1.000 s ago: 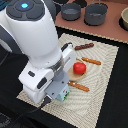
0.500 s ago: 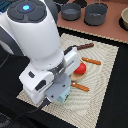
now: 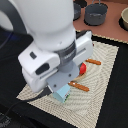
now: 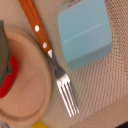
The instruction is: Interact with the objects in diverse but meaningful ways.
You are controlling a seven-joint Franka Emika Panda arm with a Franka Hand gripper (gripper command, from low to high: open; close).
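Note:
The pale blue carton [image 3: 62,94] lies on the woven mat [image 3: 102,80] near its front edge, directly under my wrist. It fills much of the wrist view [image 4: 85,35]. The red tomato-like ball [image 3: 83,67] peeks out beside the arm, and a red patch [image 4: 6,86] shows on a round wooden disc [image 4: 30,85] in the wrist view. A yellow sliver [image 4: 40,125] shows at that picture's edge. My gripper [image 3: 59,86] hovers just above the carton; the arm hides its fingers. The brown stick is hidden.
An orange-handled fork [image 4: 55,65] lies between the disc and the carton. Two orange-handled utensils [image 3: 79,86] [image 3: 93,62] lie on the mat. Grey pots [image 3: 95,14] and a bowl [image 3: 124,18] stand at the back.
The arm has swung further over the mat toward the exterior view's right and now covers most of the tomato. The carton has moved slightly.

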